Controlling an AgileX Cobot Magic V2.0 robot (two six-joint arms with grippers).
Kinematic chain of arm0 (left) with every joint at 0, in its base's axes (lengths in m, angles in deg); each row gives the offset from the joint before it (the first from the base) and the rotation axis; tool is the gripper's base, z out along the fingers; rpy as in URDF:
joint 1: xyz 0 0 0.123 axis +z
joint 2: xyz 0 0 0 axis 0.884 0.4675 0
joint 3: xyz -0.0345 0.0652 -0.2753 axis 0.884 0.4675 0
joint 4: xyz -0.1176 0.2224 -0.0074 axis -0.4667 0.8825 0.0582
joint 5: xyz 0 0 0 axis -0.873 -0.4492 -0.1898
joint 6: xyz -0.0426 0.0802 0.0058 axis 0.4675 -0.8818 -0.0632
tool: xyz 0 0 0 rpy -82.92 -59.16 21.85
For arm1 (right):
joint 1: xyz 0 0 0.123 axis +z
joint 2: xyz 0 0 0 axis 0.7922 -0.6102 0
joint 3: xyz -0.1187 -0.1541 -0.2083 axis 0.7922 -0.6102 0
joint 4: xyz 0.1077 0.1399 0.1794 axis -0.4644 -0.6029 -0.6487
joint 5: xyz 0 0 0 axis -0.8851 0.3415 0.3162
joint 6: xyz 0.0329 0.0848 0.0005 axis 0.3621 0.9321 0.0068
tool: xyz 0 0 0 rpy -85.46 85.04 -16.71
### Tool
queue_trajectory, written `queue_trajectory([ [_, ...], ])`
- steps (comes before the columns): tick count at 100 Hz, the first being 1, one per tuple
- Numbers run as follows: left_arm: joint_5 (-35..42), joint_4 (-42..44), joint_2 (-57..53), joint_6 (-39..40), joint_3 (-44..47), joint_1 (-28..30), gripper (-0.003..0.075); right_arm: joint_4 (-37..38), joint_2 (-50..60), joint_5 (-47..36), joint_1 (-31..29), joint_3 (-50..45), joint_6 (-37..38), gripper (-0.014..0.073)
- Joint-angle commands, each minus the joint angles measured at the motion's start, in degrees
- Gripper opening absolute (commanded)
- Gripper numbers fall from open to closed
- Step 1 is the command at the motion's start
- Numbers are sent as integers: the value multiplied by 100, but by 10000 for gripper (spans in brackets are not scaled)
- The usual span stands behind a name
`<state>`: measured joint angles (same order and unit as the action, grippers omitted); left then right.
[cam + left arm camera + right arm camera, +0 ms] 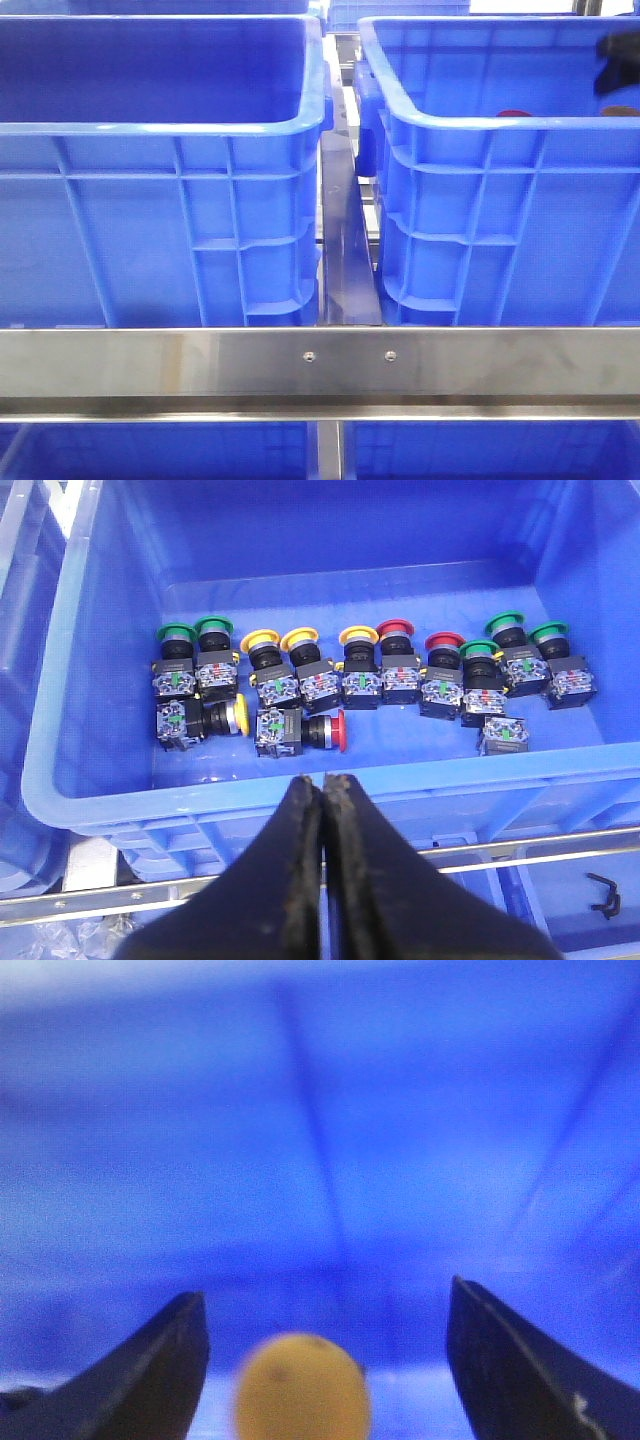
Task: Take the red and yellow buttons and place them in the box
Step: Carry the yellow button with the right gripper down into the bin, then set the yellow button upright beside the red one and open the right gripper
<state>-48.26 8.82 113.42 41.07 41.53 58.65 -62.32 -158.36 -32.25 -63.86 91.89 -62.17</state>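
Blue crate wall (320, 1160), yellow button (303, 1388) between open right claw (325, 1380)

Steel rail (320, 372) across front; green buttons (177, 633), perhaps five.

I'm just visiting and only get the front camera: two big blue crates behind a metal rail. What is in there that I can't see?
Observer: The left wrist camera looks into a blue crate holding push buttons: green-capped buttons, yellow-capped buttons and red-capped buttons.
Operator: Is the left gripper holding one?
Observer: No. The left gripper is shut with nothing in it, above the crate's near rim.
Operator: And the right one?
Observer: The right gripper is open, with a blurred orange-yellow round piece between its fingers. I cannot tell if they touch it.
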Motion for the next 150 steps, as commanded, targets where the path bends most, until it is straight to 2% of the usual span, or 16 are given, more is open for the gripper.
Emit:
queue_trajectory([
  [1, 415, -62, 25, 54, -145, -5, -19, -40, 690, 65, -20, -51, -64, 529],
  [39, 415, -77, 25, 54, -145, -5, -19, -34, 3009, 49, -14, -1580, -74, 528],
  [63, 415, -77, 25, 54, -145, -5, -19, -34, 4577, 13, 322, -2594, -74, 528],
  [88, 415, -80, 25, 54, -145, -5, -19, -34, 6209, 17, 353, -3676, -74, 528],
  [112, 415, -80, 25, 54, -145, -5, -19, -34, 7402, 141, 353, -4334, -74, 522],
  [119, 415, -80, 25, 54, -145, -5, -19, -34, 7609, 175, 353, -4406, -74, 479],
  [126, 415, -80, 25, 54, -145, -5, -19, -34, 7717, 181, 353, -4432, -74, 399],
  [150, 415, -80, 25, 54, -145, -5, -19, -44, 7731, 218, 353, -4439, -74, -2],
])
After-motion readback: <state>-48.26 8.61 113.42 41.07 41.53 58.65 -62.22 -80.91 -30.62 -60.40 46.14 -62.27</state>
